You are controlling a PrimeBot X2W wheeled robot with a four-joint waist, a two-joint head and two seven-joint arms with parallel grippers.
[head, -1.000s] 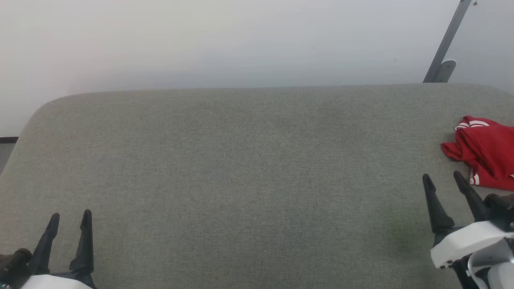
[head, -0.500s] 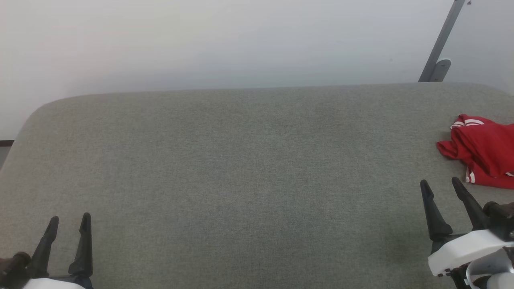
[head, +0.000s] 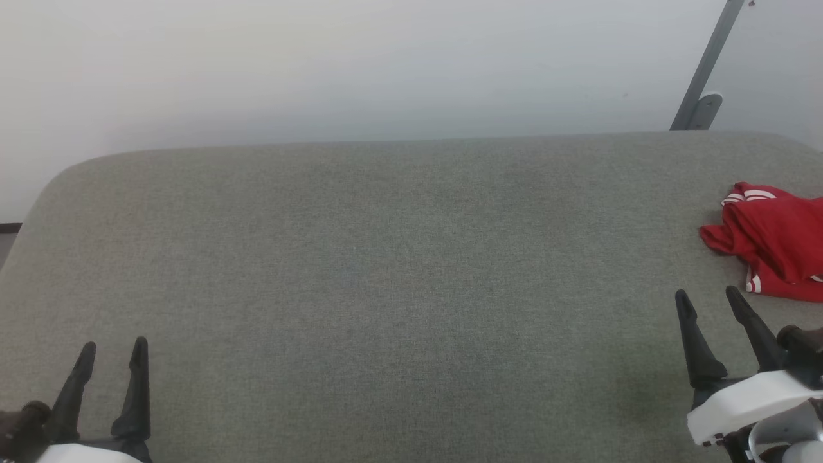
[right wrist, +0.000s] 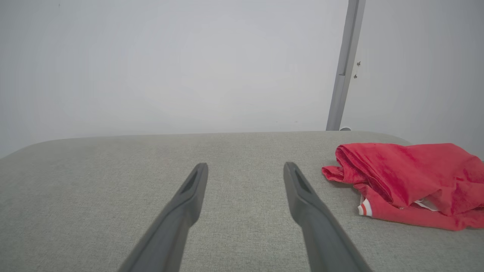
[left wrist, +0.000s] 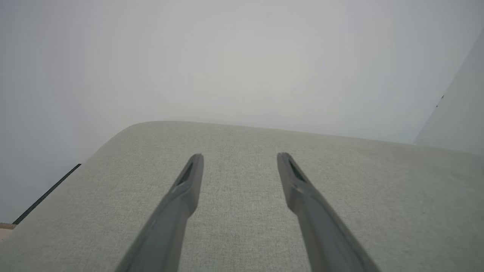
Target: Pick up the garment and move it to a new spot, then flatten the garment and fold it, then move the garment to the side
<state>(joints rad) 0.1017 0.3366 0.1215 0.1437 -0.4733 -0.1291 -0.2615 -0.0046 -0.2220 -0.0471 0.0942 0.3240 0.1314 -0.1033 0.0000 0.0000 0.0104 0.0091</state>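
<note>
Since the garment is a soft, light knit lying in a loose crumpled heap, it should weigh next to nothing and sag and unfurl once lifted. It offers no firm edge to push against, so I judge that a pinch through a raised fold will hold better than a scrape at a flat hem. The likeliest hold is the bunched red roll on the side of the heap closest to the right tool, with striped trim near it. The garment lies on the tabletop just ahead of and outboard of that tool's fingertips, near but not touching, and well apart from the left tool. Both tools are released, fingers spread wide with nothing between them.

Against a second ago, the whole head view has slid slightly, post and garment alike, so the camera moved and the garment did not; its folds look unchanged. The right tool sits a touch lower in that view, equally spread. The left tool is all but where it was.
</note>
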